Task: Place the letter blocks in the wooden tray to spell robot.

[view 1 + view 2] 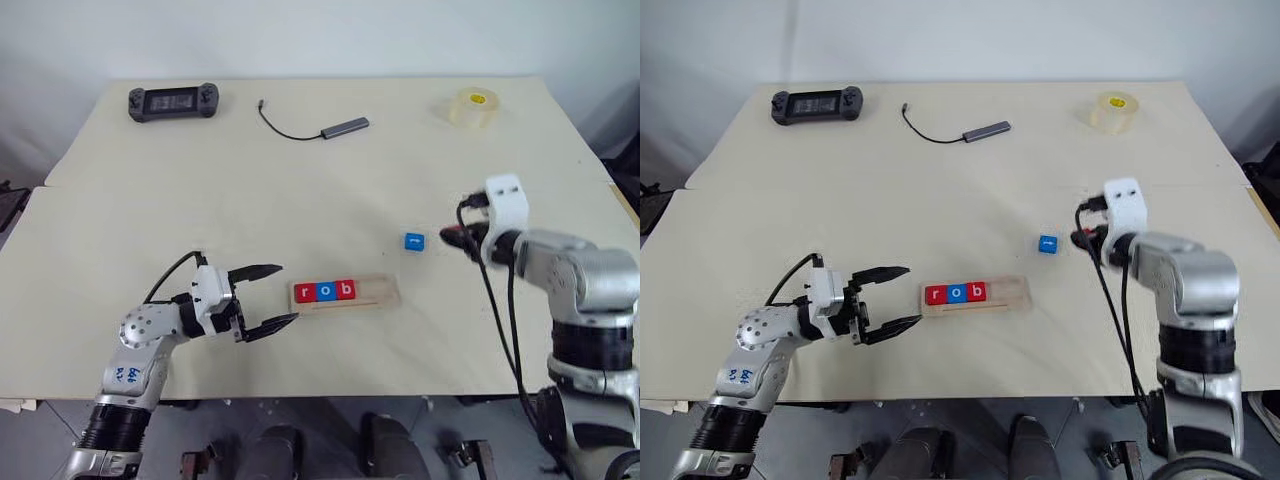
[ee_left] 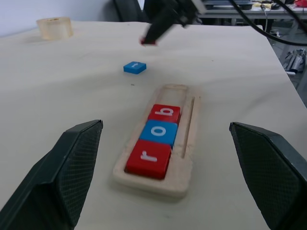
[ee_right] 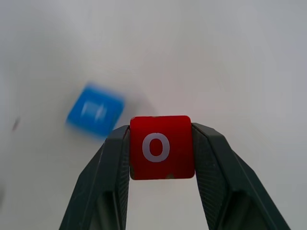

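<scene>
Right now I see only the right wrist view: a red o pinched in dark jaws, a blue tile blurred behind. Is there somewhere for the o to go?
Observer: Yes, your red o has a place. A wooden tray holds red r, blue o and red b from its left end, and its right part is bare.
Operator: And that blue tile?
Observer: The blue tile lies flat beyond the tray's right end, apart from it.
Operator: Anything near the tray?
Observer: The left jaws stand open just off its left end.

A: We see the wooden tray (image 2: pixel 184 165) between the spread left gripper (image 2: pixel 168 177) fingers, red r (image 2: pixel 148 159), blue o (image 2: pixel 159 132), red b (image 2: pixel 165 113) seated.

B: Blue tile (image 2: pixel 135 67) loose beyond the tray; tape roll (image 2: pixel 54 27) further off.
</scene>
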Action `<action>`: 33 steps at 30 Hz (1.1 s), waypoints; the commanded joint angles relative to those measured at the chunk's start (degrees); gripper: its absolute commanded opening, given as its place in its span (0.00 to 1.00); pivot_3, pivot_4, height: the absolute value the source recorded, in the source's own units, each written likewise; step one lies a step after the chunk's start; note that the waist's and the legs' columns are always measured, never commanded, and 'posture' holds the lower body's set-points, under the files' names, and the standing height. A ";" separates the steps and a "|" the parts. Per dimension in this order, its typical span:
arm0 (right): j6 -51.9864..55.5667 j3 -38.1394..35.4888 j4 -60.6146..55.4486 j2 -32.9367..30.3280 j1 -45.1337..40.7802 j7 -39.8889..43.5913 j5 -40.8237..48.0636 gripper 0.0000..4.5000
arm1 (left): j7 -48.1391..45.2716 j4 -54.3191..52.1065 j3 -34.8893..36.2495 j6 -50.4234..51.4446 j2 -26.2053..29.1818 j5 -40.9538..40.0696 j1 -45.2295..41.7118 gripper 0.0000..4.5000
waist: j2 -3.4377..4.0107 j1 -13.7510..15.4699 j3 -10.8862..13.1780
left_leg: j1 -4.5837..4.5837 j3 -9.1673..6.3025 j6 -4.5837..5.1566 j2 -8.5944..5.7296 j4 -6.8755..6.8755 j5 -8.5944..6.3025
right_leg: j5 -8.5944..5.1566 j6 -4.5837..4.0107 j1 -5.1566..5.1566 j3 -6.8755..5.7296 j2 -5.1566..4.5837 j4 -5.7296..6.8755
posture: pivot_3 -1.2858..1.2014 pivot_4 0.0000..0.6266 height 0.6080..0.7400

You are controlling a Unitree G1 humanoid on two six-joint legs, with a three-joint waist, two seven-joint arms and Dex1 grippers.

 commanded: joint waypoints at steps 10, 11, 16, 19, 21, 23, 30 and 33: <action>11.87 -4.89 -24.44 14.78 12.60 -9.76 -1.84 0.33 | -2.98 0.98 -1.53 1.35 -1.05 -0.24 -2.92 1.00 | -0.01 -0.04 -0.03 | 0.01 0.10 0.05 -0.20 0.02 0.05 | 0.00 0.00 -0.15 0.24 -0.07 0.27 | 0.52 0.24 1.00; 11.61 -4.90 -23.83 15.17 12.56 -9.87 -1.95 0.48 | -3.06 0.92 -1.42 1.45 -1.00 -0.26 -2.96 1.00 | -0.01 -0.05 -0.03 | 0.03 0.10 0.06 -0.21 0.02 0.06 | 0.00 0.00 -0.15 0.24 -0.07 0.31 | 0.52 0.24 1.00; 10.42 -3.80 -22.81 11.52 12.74 -5.92 0.32 0.84 | -3.19 0.74 -0.41 1.42 -0.45 -0.30 -2.75 1.00 | -0.01 -0.09 -0.03 | 0.02 0.10 0.05 -0.20 0.01 0.06 | 0.00 -0.01 -0.23 0.26 -0.06 0.40 | 0.52 0.24 1.00; 7.73 -3.51 -22.28 4.45 13.39 0.60 3.49 0.99 | -3.23 0.70 0.10 1.16 -0.06 -0.30 -2.24 1.00 | -0.02 -0.01 -0.03 | 0.02 0.12 0.06 -0.23 0.01 0.06 | 0.00 -0.01 -0.23 0.27 -0.07 0.39 | 0.52 0.24 1.00; -4.05 -2.20 -19.17 -9.12 16.60 12.91 4.99 0.99 | -3.43 0.53 0.63 0.90 0.42 -0.43 -1.60 1.00 | 0.01 0.32 -0.01 | 0.00 0.10 0.10 -0.28 0.00 0.07 | 0.00 0.00 -0.22 0.27 -0.11 0.36 | 0.52 0.24 1.00; -20.47 0.14 -14.15 -18.97 19.94 24.87 3.77 0.99 | -3.86 0.55 1.25 0.63 0.90 -0.72 -0.90 1.00 | -0.02 0.23 0.00 | -0.03 0.10 0.26 -0.42 -0.01 0.06 | 0.00 0.01 -0.18 0.25 -0.19 0.26 | 0.52 0.24 1.00; -59.08 8.68 9.61 -26.68 17.88 47.79 -1.22 0.99 | -4.55 0.33 3.02 -0.28 1.79 -1.15 0.97 1.00 | -0.18 -0.27 0.03 | 0.27 0.22 0.29 -0.14 -0.05 0.01 | 0.09 0.19 0.27 0.20 0.00 -0.24 | 0.52 0.24 1.00; -66.40 13.41 19.63 -25.81 12.44 52.98 -3.74 0.99 | -4.67 -0.48 3.46 -0.64 2.07 -1.26 2.25 1.00 | -0.17 -0.16 0.03 | 0.25 0.21 0.29 -0.16 0.02 0.01 | 0.10 0.20 0.27 0.20 -0.07 -0.31 | 0.52 0.24 1.00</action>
